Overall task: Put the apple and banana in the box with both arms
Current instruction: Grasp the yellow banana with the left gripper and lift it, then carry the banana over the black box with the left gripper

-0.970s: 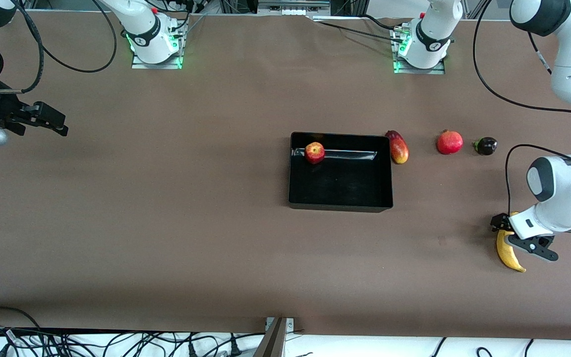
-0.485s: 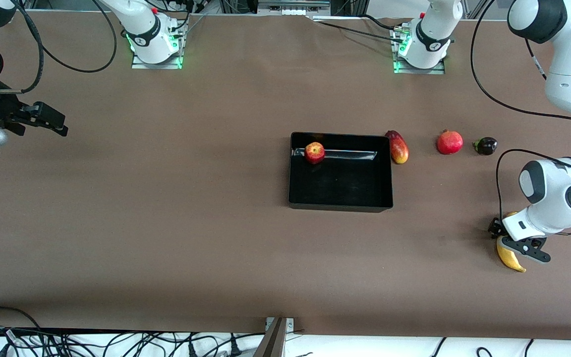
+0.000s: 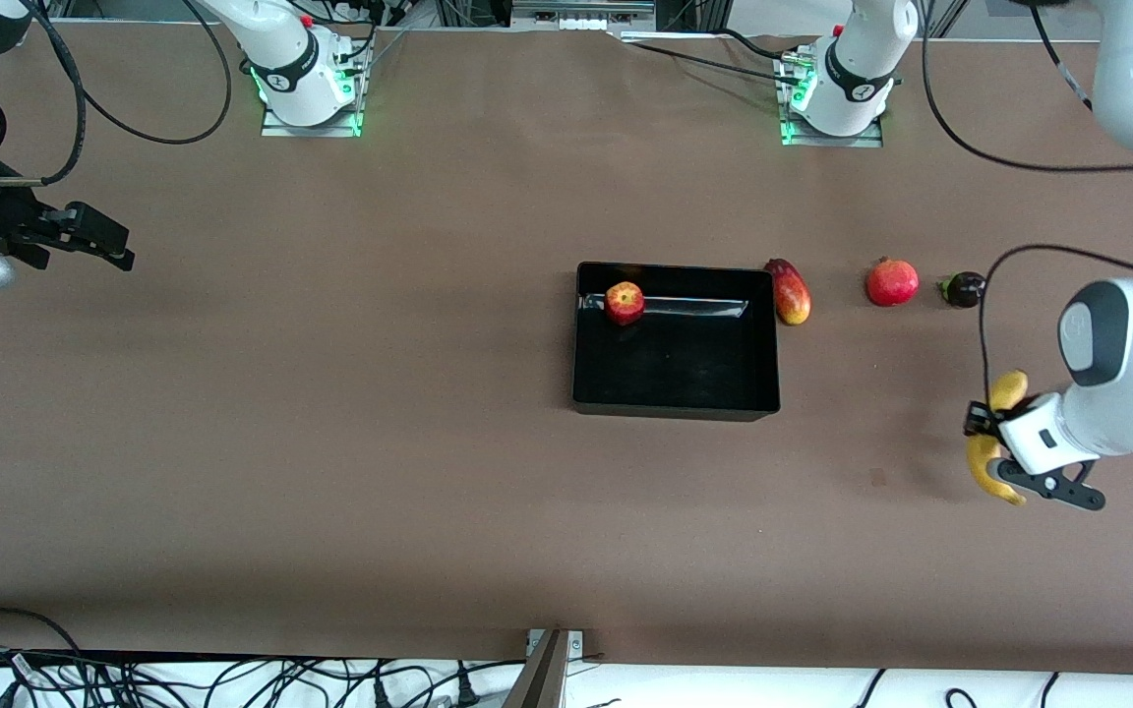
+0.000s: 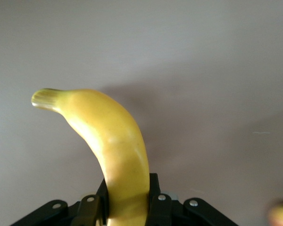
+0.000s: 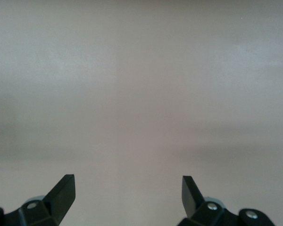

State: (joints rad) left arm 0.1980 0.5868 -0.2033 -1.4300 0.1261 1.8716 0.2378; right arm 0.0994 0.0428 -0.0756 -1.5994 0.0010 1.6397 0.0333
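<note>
**Banana lifted off the bench by the left arm**

Since a second ago the left gripper (image 3: 991, 454) has clamped onto the banana (image 3: 985, 450) and raised it off the bench (image 3: 330, 413); before, the fruit lay flat under spread fingers. Nothing else has shifted.

Front view: the banana hangs in the left gripper over the bench near the left arm's end, toward the front edge. The apple (image 3: 625, 302) sits inside the box (image 3: 677, 405), in the corner on the robots' side toward the right arm's end. Just beside the box, toward the left arm's end, lies a mango (image 3: 791, 292), then a pomegranate (image 3: 892, 282), then a small dark fruit (image 3: 963, 289), all in a row. The right gripper (image 3: 85, 241) waits over the right arm's end of the bench.

Left wrist view: the fingers (image 4: 155, 200) press both sides of the banana (image 4: 113, 150), whose greenish tip curves away from the camera.

Right wrist view: the fingers (image 5: 63, 193) stand wide apart over bare bench, holding nothing.
</note>
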